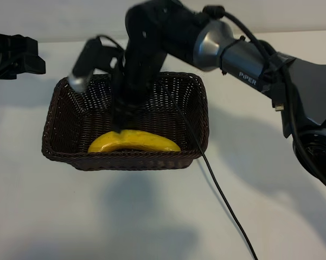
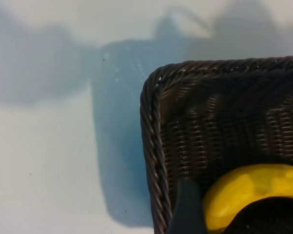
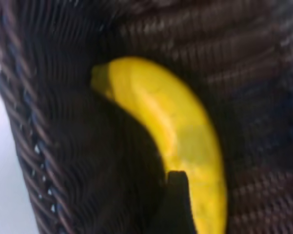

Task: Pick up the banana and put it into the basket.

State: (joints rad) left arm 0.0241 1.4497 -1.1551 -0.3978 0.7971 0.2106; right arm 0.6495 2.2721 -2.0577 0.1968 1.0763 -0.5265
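One banana: the banana (image 1: pixel 134 141) is a smooth, bright-yellow curve lying on the floor of the basket, along the wall nearest the camera in the exterior view, its ends pointing down toward that wall.
Basket: the basket (image 1: pixel 200 114) is rectangular with rounded corners, dark brown wicker, tightly woven sloping sides and a thick braided rim; it sits on the table.
Table: the table (image 1: pixel 54 206) is flat, matt and off-white, with soft shadows of arm and basket on it.
Right arm: glossy black housings with a brushed grey metal collar, bent down over the basket from the right side.
Right gripper: the right gripper (image 1: pixel 118 125) points down inside the basket, its tips just above the banana's left half; its jaws stand wide and hold nothing, and one dark finger (image 3: pixel 178 204) shows beside the fruit in its wrist view.
Cable: a thin black cable (image 1: pixel 217 187) hangs from the right arm, crosses the basket rim and trails over the table.
Left gripper: the left gripper (image 1: pixel 27 57) is parked at the far left edge, well apart from the basket, jaws wide and empty.
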